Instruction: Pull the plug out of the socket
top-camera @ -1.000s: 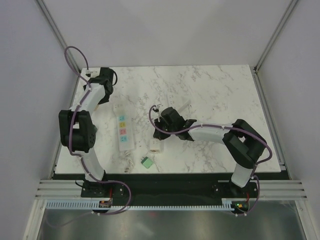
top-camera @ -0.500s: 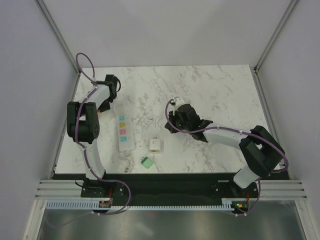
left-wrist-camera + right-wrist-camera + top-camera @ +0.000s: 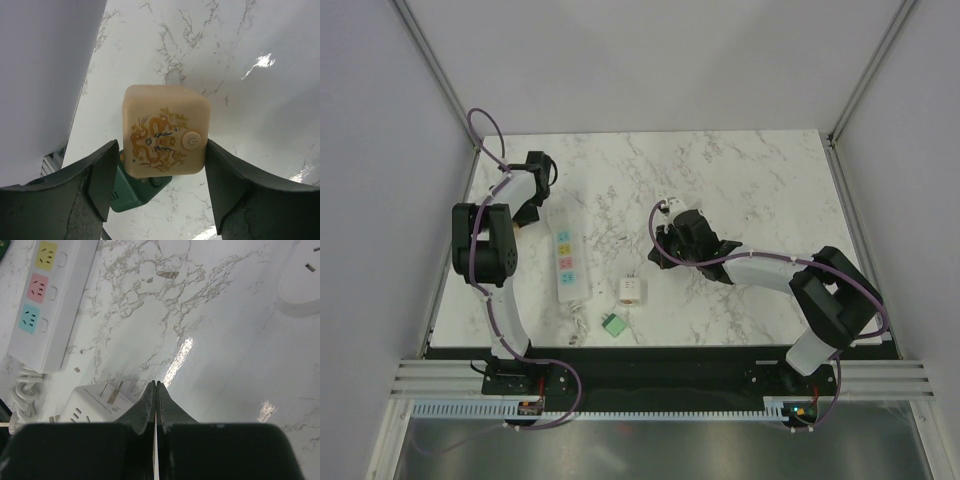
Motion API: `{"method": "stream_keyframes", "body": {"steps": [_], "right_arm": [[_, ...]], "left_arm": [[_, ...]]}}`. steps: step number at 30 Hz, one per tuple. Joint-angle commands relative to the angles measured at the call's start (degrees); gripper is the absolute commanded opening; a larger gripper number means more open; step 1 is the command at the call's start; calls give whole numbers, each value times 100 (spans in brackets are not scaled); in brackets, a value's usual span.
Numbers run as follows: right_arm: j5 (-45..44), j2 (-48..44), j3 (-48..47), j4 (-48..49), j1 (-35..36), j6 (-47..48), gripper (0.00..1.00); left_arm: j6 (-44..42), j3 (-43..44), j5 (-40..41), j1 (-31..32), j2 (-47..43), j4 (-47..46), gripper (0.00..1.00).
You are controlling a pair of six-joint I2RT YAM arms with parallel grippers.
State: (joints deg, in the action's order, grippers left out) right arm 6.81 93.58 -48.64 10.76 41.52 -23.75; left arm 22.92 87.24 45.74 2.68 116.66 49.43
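The socket, a white power strip [image 3: 568, 262] with yellow, pink and blue outlet faces, lies left of centre, and all three outlets are empty in the right wrist view [image 3: 47, 295]. The white plug [image 3: 631, 291] lies on the table apart from the strip, with its prongs bare [image 3: 95, 397]. My right gripper [image 3: 658, 257] is shut on nothing, just right of and above the plug. My left gripper [image 3: 525, 208] is open at the table's far left. Its fingers [image 3: 95, 175] stand on either side of a cream cube [image 3: 165, 131] with a dragon print.
A green cube [image 3: 612, 325] sits near the front edge, below the plug. A green block [image 3: 135, 187] lies beside the cream cube. Another white outlet block [image 3: 302, 282] shows at the top right of the right wrist view. Walls close in on the left and right.
My right gripper has drawn back to the right, away from the plug, which stays on the table beside the strip. My left arm has folded and its wrist came down at the far left.
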Motion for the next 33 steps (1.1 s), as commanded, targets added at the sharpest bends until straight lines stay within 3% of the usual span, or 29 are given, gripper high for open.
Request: {"method": "stream_keyframes", "body": {"steps": [1, 7, 8, 15, 22, 27, 29, 33], "right_arm": [[66, 11, -40, 207, -3, 28, 0], [57, 2, -137, -39, 6, 54, 0], [57, -15, -145, -65, 6, 63, 0], [-4, -33, -365, -373, 6, 81, 0], [-74, -138, -541, -707, 6, 63, 0], [-48, -244, -559, -830, 6, -51, 0], [-57, -279, -524, -865, 6, -121, 0], [-66, -297, -515, -874, 14, -235, 0]], "left_arm": [[213, 118, 76, -57, -56, -74, 75], [345, 144, -170, -57, -494, -56, 84], [380, 127, -240, -57, -591, -56, 100], [600, 153, -1232, -57, -1505, -39, 100], [337, -5, -3235, -57, -1901, -424, 100], [-243, -417, -4930, -4, -1840, -1224, 100], [-437, -506, -5100, 92, -1796, -1426, 100], [-709, -612, -4707, 321, -1586, -1480, 100]]}}
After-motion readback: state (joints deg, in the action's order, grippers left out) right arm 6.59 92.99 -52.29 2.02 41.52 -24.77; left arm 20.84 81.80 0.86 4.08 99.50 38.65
